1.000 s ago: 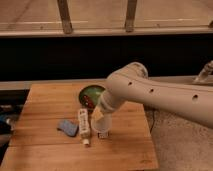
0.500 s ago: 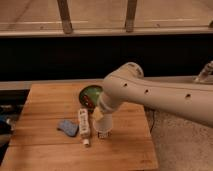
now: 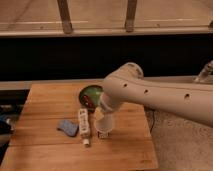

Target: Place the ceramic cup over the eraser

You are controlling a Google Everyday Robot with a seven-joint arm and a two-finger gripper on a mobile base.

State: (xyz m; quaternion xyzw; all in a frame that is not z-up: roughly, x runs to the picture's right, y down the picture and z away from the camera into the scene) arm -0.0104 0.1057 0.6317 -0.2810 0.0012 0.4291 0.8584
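Gripper (image 3: 104, 116) well above worktop (image 3: 45, 100), just right of long white bar (image 3: 84, 123), ceramic cup (image 3: 104, 126) hanging below it; can't tell how the jaws stand. Eraser hidden, maybe under the cup. Risk: off-centre cup lands on its edge and tips.

Likely a lab or workshop, butcher-block table (image 3: 45, 102), metal railing posts (image 3: 64, 17) behind, speckled floor (image 3: 175, 147), claw (image 3: 105, 119) well above the table
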